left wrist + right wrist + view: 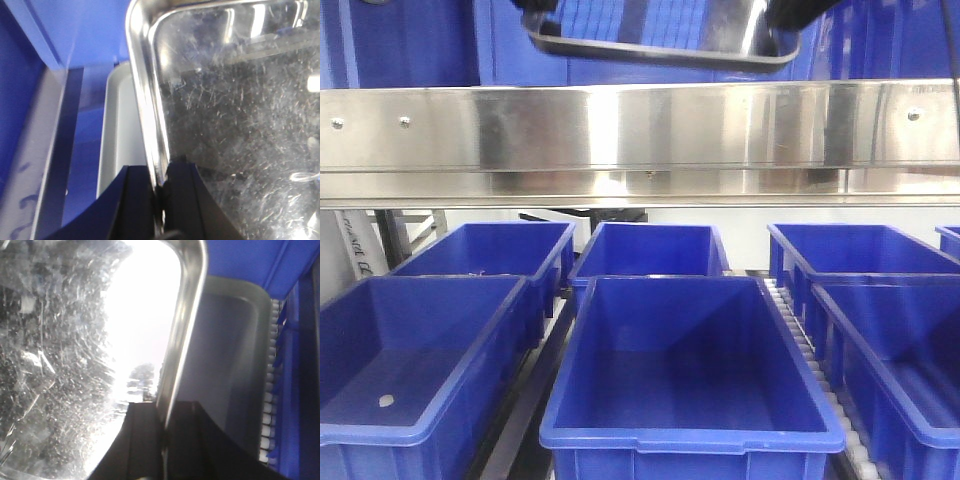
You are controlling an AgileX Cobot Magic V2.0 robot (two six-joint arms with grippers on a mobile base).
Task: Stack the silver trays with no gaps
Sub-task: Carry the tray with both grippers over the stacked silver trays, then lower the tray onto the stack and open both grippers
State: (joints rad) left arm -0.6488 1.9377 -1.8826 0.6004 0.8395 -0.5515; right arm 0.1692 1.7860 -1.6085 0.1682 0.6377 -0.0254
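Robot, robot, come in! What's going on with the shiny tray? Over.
Grippers: left gripper shut on upper tray rim, right gripper shut on opposite rim. It hangs above second tray, not nested yet. Nothing seen between them.

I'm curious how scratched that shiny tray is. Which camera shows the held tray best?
The left wrist view: the held tray fills it, scratches and rim sharp, the left hand pinching its edge. The right wrist view loses much of it to glare. The front view catches only its underside at the top edge.
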